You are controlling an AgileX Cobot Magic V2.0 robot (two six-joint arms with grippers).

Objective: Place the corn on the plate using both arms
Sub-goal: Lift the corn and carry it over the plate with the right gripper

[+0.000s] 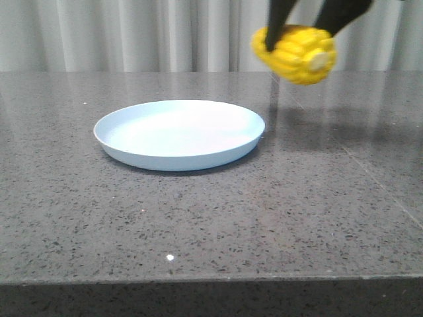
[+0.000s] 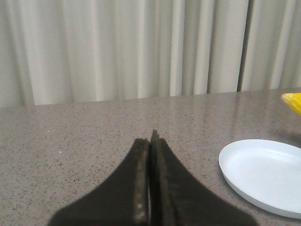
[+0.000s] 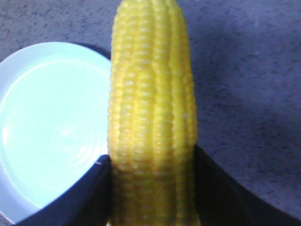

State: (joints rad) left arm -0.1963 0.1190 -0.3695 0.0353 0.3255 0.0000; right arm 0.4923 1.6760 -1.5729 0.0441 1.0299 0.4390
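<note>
The yellow corn [image 1: 299,53] hangs in the air above the table, to the right of and behind the pale blue plate [image 1: 178,133], its pale stub end facing the camera. My right gripper [image 1: 301,30] is shut on the corn from above. In the right wrist view the corn [image 3: 150,113] fills the gap between the two fingers [image 3: 89,193] and the plate [image 3: 47,132] lies beside it below. My left gripper [image 2: 151,141] is shut and empty, high over the table, with the plate [image 2: 263,174] off to its side and a tip of the corn [image 2: 294,101] at the frame edge.
The grey speckled stone table [image 1: 198,218] has its front edge near the camera. A pale curtain [image 1: 132,33] hangs behind the table's far edge.
</note>
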